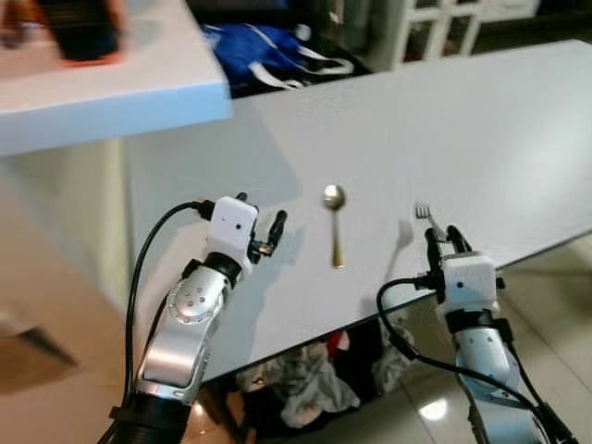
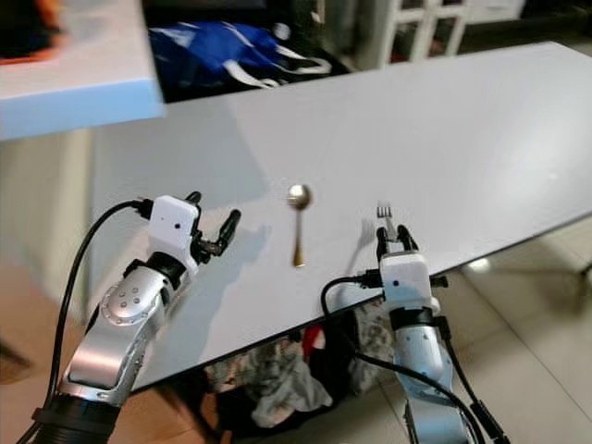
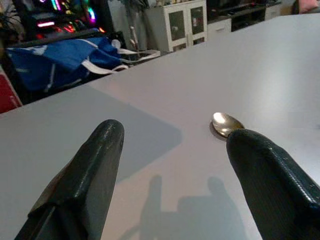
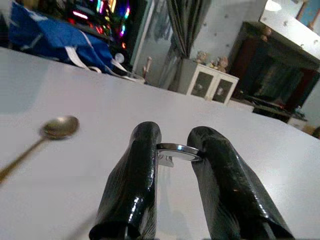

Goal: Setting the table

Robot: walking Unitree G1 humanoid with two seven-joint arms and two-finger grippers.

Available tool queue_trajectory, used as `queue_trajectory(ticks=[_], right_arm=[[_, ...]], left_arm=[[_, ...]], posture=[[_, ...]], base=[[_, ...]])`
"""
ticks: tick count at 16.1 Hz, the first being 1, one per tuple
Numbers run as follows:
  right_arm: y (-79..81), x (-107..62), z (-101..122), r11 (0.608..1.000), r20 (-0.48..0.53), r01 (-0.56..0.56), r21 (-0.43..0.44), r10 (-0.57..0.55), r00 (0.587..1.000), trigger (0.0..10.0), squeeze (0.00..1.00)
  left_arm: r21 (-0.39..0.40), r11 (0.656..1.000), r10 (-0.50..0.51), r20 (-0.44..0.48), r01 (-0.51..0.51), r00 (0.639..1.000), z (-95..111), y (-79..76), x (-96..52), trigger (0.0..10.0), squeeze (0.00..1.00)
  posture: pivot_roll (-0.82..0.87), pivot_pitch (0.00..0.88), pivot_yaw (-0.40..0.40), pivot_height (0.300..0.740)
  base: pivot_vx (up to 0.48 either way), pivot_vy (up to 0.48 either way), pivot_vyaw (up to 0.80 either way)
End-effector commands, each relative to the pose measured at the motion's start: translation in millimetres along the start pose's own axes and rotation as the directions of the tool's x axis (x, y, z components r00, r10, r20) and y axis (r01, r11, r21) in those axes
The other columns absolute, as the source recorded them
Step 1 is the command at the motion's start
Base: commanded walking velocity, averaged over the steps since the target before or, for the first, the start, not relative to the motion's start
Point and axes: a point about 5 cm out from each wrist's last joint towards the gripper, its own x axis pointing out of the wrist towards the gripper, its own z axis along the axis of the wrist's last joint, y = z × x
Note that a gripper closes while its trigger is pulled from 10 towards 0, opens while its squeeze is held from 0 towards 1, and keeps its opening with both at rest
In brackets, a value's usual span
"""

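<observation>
Spoon (image 1: 334, 215) lies on my white bench (image 1: 481, 139), bowl pointing away from me and its gold handle running back toward the near edge, between my two arms. Starting from my left: my left gripper (image 1: 264, 227) hangs just above the bench near its front edge, its jaws spread wide with nothing between them; through the left wrist camera I see the spoon's bowl just beyond one black finger (image 3: 272, 175), apart from it. Right of the spoon, the fork (image 1: 425, 215) stands tilted up off the bench with its tines pointing away from me, throwing a pale shadow onto the surface beside it. My right gripper (image 1: 446, 242) has its jaws pressed on the fork's handle near the bench's front edge; the metal shows clamped between the two fingers (image 4: 132, 185). Beyond the far side of the bench sits a blue bag (image 1: 254, 51) with white straps.
</observation>
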Motion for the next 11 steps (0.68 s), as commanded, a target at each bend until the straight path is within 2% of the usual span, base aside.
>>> queue_trajectory(ticks=[1,8,11], right_arm=[[-3.2,2.6,5.4,1.000,0.030,0.009,-0.009,-0.009,1.000,0.0,0.00],[-1.4,4.4,4.9,1.000,0.032,0.003,-0.009,-0.003,0.999,0.0,0.00],[-0.9,5.3,5.0,1.000,0.034,-0.003,-0.010,0.003,0.999,0.0,0.00]], left_arm=[[0.015,1.000,-0.003,0.005,0.003,1.000,2.6,-0.3,0.3,10.0,0.00],[0.018,1.000,-0.011,0.005,0.011,1.000,1.8,-0.6,0.8,10.0,0.00],[0.004,1.000,0.009,0.006,-0.009,1.000,1.8,1.3,0.3,10.0,0.00]], posture=[[0.01,0.003,0.030,0.740],[0.02,0.000,0.034,0.740],[0.02,0.000,0.030,0.740]], base=[[0.458,0.000,0.00],[0.477,0.000,0.00],[0.000,0.000,0.00]])
